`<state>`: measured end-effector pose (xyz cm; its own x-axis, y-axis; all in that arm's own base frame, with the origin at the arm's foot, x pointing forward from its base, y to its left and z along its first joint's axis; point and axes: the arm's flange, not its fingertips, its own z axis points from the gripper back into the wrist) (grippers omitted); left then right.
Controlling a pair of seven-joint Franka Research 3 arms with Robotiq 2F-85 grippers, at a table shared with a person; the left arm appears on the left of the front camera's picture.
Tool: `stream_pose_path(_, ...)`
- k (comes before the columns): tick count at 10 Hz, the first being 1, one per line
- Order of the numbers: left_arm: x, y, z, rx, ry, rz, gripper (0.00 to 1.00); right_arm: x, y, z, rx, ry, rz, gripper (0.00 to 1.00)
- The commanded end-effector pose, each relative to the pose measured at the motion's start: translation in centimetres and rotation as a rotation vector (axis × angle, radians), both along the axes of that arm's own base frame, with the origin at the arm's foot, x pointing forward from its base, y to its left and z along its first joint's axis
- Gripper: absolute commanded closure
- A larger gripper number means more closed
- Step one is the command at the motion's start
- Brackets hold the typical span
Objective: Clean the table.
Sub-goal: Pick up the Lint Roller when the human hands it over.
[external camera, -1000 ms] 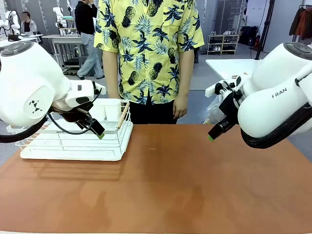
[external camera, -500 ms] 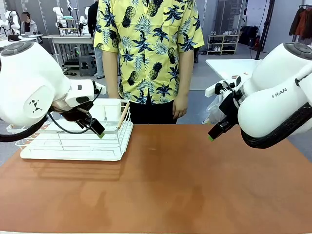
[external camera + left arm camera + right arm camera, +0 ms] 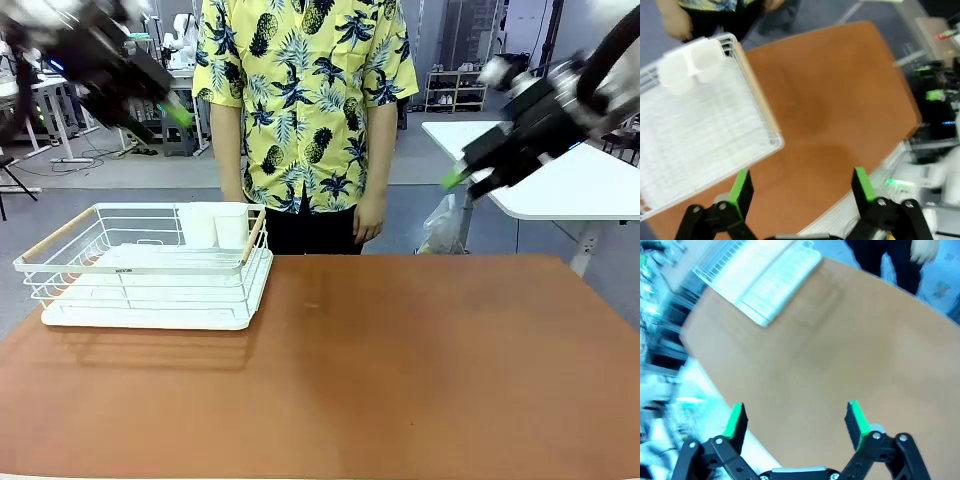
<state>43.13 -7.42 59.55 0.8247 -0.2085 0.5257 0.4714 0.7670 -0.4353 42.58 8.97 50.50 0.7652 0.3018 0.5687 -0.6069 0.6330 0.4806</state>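
Bench point(image 3: 400, 370), large, rectangular, matte reddish-brown top: takes up the lower half of the front frame, edge to edge. The open surface looks bare and even in colour, with no crumbs, spills or loose items visible. Faint darker patches near centre; cannot tell whether they are marks or shading.

White wire dish rack point(image 3: 150, 285) with wooden end bars, on a white drip tray: stands on the bench at left of frame, near the far edge. Two white plastic cups point(image 3: 215, 225) stand in its far right corner, touching each other. Judgement: the rack serves as the collection point, and the rest of the bench reads as already cleared.

Left claw point(image 3: 801, 177): green-padded fingers apart, nothing between them. In the front view it sits at upper left of frame, high above the rack, blurred.

Right claw point(image 3: 795, 412): fingers likewise apart, empty. In the front view it sits at upper right, high above the bench's right side, blurred.

Judgement: both are moving up and outward, off the work surface. This fits a lift in progress that leaves the bench free.

Person point(image 3: 300, 100) in a yellow pineapple-print shirt stands at the far edge, top centre. One hand point(image 3: 370, 218) hangs at the side, holding nothing.
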Motion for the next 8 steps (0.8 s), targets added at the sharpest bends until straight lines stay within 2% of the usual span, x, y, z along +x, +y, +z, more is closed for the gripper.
stream_pose_path(1, 0.3, 7.6, -1.5, -0.344, 0.207, 0.191, 0.0, 2.1, -6.4, 0.0, 0.234, 0.226, -0.055, 0.0)
stream_pose_path(2, -1.0, 11.1, -1.7, -0.436, 0.257, 0.314, 0.0, 1.3, -9.4, 0.6, 0.273, 0.329, -0.144, 0.0)
stream_pose_path(4, -4.5, 18.8, -2.8, -0.563, 0.217, 0.406, 0.0, -1.9, -16.6, 1.5, 0.397, 0.377, -0.264, 0.0)
stream_pose_path(6, -8.2, 23.9, -4.7, -0.62, 0.193, 0.528, 0.0, -5.3, -22.4, -0.4, 0.487, 0.426, -0.39, 0.0)
stream_pose_path(8, -11.0, 26.4, -6.9, -0.647, 0.216, 0.599, 0.0, -8.2, -27.1, -4.0, 0.538, 0.483, -0.463, 0.0)
